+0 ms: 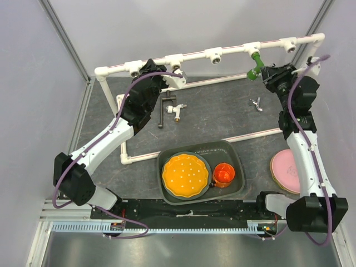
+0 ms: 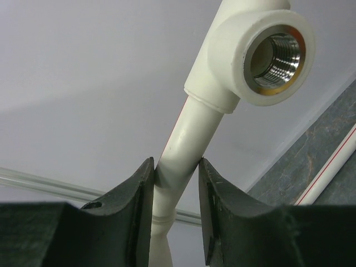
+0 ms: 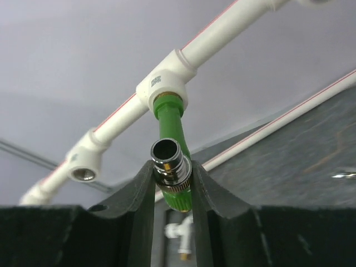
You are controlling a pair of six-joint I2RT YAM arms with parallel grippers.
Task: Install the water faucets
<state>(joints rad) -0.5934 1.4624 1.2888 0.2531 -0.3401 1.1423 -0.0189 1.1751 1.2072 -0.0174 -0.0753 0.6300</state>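
1. The green faucet (image 3: 169, 122) is seated by its thread in a tee socket (image 3: 164, 83) of the pipe frame, with the spout hanging down. It is judged to be partway through being screwed in.
2. Its silver tip (image 3: 169, 161) is clenched between the right fingers (image 3: 139, 194) so that it can be turned.
3. The pipe (image 2: 186, 133) below an empty socket (image 2: 272, 55) is clamped by the left fingers (image 2: 136, 194), seemingly to steady the frame.
4. The black-handled faucet (image 1: 169, 107) and the tiny silvery faucet (image 1: 256, 104) lie on the desk (image 1: 222, 114), not yet installed.

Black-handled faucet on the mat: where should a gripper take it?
Probably the white body, from straight above, closing across it. It lies flat, so only the top is open. That leaves the brass end free for a socket and avoids the long black handle.
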